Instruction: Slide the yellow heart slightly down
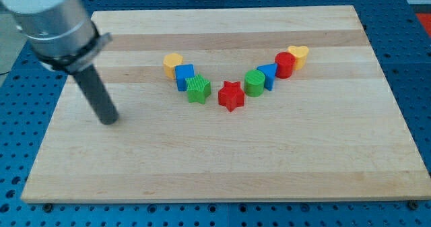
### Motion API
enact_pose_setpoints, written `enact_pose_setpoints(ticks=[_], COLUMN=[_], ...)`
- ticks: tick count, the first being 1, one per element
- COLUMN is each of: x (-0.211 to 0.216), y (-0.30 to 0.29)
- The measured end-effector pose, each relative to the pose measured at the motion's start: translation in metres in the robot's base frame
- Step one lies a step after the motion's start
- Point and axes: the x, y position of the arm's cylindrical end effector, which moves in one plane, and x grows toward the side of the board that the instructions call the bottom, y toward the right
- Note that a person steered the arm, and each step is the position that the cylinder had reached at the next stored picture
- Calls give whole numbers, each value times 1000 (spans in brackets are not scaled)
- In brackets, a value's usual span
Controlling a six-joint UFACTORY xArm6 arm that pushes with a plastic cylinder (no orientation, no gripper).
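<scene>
The yellow heart (298, 54) sits at the right end of a V-shaped row of blocks on the wooden board (222, 153), touching a red cylinder (285, 65). My tip (109, 120) rests on the board far to the view's left, well apart from every block. The rod rises from it to the arm's grey body at the view's top left.
The row runs from a yellow block (173, 64), a blue cube (185, 77) and a green block (199, 89) down to a red star (231, 95), then up through a green cylinder (254, 83) and a blue block (269, 75).
</scene>
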Motion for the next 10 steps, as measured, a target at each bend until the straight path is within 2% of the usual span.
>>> enact_pose_setpoints(ticks=[2, 3, 4, 5, 6, 7, 8, 9, 10], x=[13, 13, -3, -82, -164, -210, -209, -161, -130], y=[197, 277, 361, 409, 420, 401, 309, 223, 211])
